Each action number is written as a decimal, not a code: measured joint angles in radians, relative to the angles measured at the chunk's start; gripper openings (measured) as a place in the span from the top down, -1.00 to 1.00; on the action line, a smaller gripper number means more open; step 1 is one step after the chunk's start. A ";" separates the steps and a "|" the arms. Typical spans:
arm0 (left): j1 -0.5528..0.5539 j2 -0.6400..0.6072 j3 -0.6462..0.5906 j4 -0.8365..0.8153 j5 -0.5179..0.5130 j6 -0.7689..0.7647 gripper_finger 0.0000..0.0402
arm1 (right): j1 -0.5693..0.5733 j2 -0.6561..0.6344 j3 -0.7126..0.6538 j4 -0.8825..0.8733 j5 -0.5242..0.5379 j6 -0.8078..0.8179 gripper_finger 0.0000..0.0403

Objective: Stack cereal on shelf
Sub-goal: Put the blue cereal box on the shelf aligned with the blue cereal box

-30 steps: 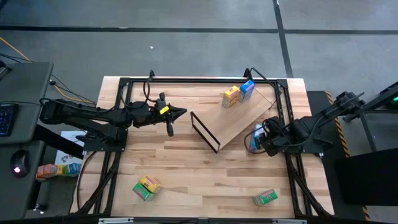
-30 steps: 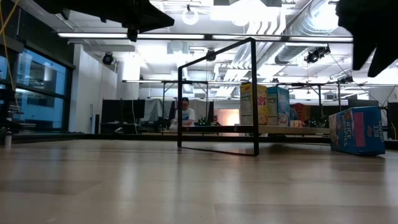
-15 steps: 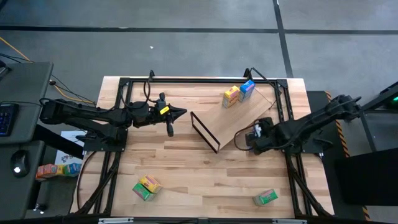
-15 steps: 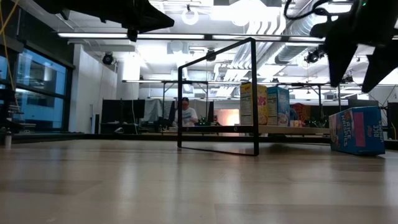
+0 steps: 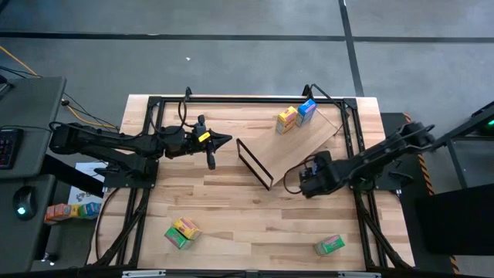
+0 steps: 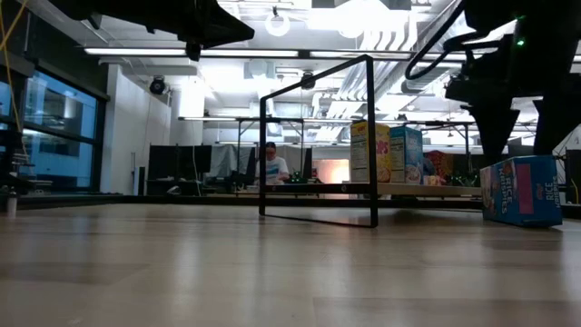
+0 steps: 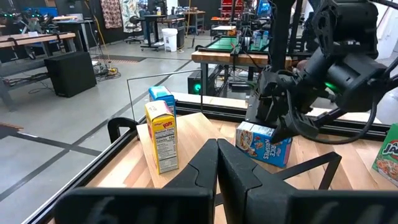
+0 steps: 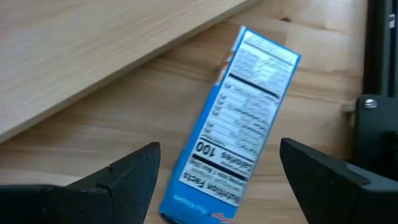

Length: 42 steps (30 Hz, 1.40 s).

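Note:
A blue cereal box (image 8: pixel 239 158) lies flat on the tabletop beside the near edge of the light-wood shelf board (image 5: pixel 309 143); it also shows in the low view (image 6: pixel 522 189). My right gripper (image 8: pixel 219 146) is open just above it, one finger on either side, touching nothing. In the high view the right gripper (image 5: pixel 305 184) hides the box. A yellow box (image 5: pixel 286 120) and a blue box (image 5: pixel 306 112) stand upright on the board's far end. The black frame (image 5: pixel 255 164) stands at the board's near-left end. My left gripper (image 5: pixel 224 140) is shut and empty, above the table left of the frame.
A green and yellow pair of boxes (image 5: pixel 181 232) lies near the front left, and a green box (image 5: pixel 329 245) near the front right. Black rails (image 5: pixel 351 131) run along the table's sides and far edge. A person sits in the room far behind the table (image 6: pixel 270 168).
My right gripper has gone toward the table's left edge and come down, from beside the lying blue box to over it, its fingers open throughout. The box has kept its place.

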 joint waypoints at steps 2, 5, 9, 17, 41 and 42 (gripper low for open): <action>0.000 0.000 0.000 0.000 0.000 0.000 1.00 | 0.000 0.012 0.000 0.001 0.001 0.000 -0.57; 0.000 0.000 0.000 -0.001 0.000 0.000 1.00 | 0.000 0.026 0.000 0.006 0.005 -0.001 -0.57; 0.000 0.000 0.000 -0.009 0.000 0.000 1.00 | 0.000 0.032 -0.036 0.048 0.003 -0.010 -0.54; 0.000 0.000 0.000 -0.024 0.000 0.000 1.00 | -0.002 0.031 -0.118 0.138 -0.031 -0.019 -0.20; -0.001 0.000 0.000 -0.001 0.115 0.004 0.97 | -0.002 -0.086 0.456 -0.236 0.079 -0.639 0.53; -0.002 0.000 0.000 0.007 0.137 0.003 0.95 | -0.006 -0.086 0.490 -0.221 0.101 -0.678 0.53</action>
